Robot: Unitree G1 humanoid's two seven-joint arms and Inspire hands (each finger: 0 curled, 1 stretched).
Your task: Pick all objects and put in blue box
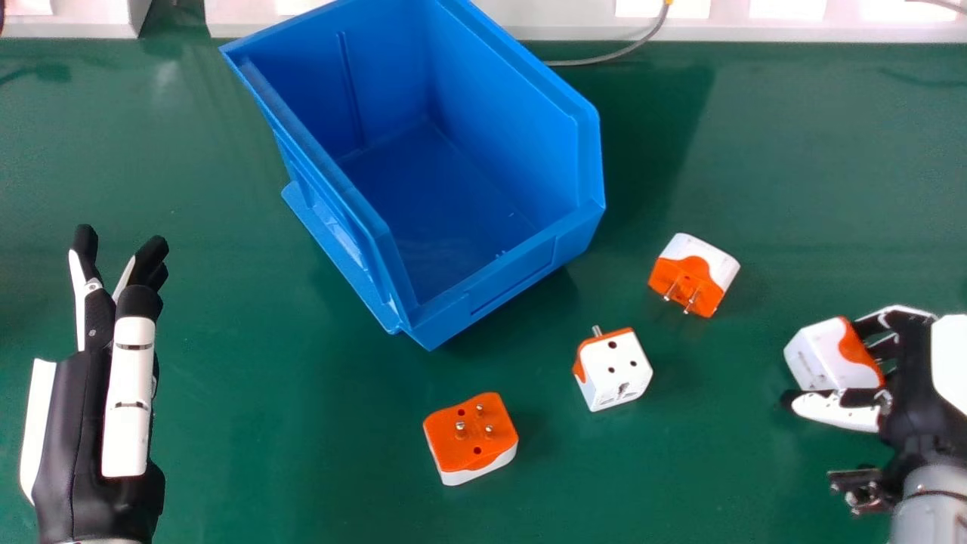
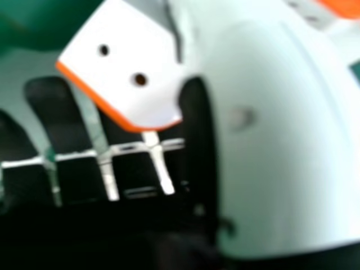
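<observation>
While an open blue plastic box stands on the green table, the right hand pinches a white-and-orange adapter.
Three blocky adapters lie near the ridged box; left hand at left, fingers extended.

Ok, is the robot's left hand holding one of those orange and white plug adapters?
No, the black and white left hand is open, with nothing in its grasp.

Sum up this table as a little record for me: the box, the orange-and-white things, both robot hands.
Loose adapters: three, one, another and a third, on the green table
Blue box: no adapters inside
Right hand: fingers and thumb around a fourth adapter
Left hand: open, holding nothing
</observation>
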